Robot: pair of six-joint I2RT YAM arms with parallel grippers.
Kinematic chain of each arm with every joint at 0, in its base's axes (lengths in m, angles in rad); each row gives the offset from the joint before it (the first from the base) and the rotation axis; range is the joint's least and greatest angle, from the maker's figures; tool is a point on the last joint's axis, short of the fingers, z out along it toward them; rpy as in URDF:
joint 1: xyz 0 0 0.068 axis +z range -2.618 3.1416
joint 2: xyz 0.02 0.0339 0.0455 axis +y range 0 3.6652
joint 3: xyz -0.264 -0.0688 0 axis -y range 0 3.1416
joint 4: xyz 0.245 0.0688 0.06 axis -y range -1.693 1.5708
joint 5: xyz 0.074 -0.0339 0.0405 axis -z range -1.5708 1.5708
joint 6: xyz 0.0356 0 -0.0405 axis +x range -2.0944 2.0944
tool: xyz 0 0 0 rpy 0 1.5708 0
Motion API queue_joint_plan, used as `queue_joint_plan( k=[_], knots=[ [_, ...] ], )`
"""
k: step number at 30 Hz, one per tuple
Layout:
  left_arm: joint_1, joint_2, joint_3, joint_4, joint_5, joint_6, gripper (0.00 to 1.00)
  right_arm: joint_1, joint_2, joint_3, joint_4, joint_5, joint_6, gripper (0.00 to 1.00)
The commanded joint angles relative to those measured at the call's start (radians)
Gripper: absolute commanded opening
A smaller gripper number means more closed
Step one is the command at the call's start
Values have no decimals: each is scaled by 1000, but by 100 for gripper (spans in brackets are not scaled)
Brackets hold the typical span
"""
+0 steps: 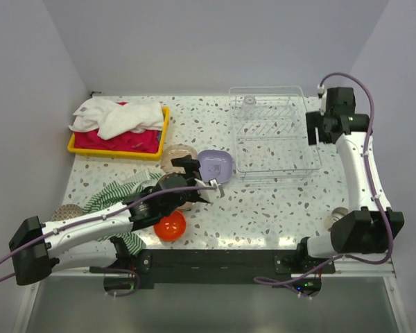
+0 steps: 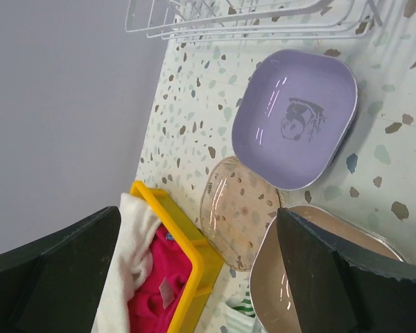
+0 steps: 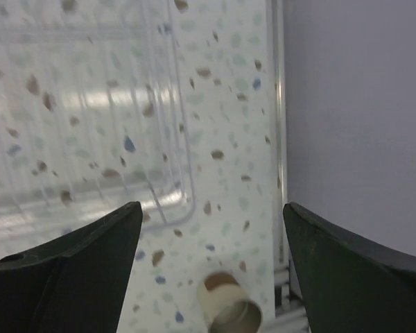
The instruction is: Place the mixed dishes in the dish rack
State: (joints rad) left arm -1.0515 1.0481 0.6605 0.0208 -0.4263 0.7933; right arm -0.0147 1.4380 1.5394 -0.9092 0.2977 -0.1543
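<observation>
The dish rack (image 1: 274, 132) stands at the back right, with a small clear glass (image 1: 249, 102) at its far end. A lilac square plate (image 1: 215, 165) lies left of it, beside a tan plate (image 1: 179, 156) and a brown plate (image 1: 172, 186). My left gripper (image 1: 200, 175) hovers open and empty over these plates. The left wrist view shows the lilac plate (image 2: 295, 118), the tan plate (image 2: 239, 211) and the brown plate (image 2: 312, 277). An orange bowl (image 1: 170, 226) sits near the front. My right gripper (image 1: 313, 129) is open beside the rack's right edge. A beige cup (image 3: 229, 305) lies on its side.
A yellow tray (image 1: 118, 128) of towels sits at the back left. A green striped cloth (image 1: 111, 198) lies under the left arm, with a speckled bowl (image 1: 67, 211) at the far left. Walls close in on both sides.
</observation>
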Motion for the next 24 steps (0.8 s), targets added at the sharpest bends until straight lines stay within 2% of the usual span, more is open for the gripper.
queue_joint_plan(
  k=[1,7,15,24],
  knots=[
    [45,72,154,-70,58,-132,100,-45,-85,-189,-374,12,-103,81],
    [54,121,211,-56,54,-109,100,-97,-200,-370,-487,-12,-131,71],
    [61,128,271,-134,52,-129,100,-284,-191,-436,-474,-97,-224,59],
    [65,151,318,-159,40,-111,100,-402,-148,-502,-419,-141,-287,57]
  ],
)
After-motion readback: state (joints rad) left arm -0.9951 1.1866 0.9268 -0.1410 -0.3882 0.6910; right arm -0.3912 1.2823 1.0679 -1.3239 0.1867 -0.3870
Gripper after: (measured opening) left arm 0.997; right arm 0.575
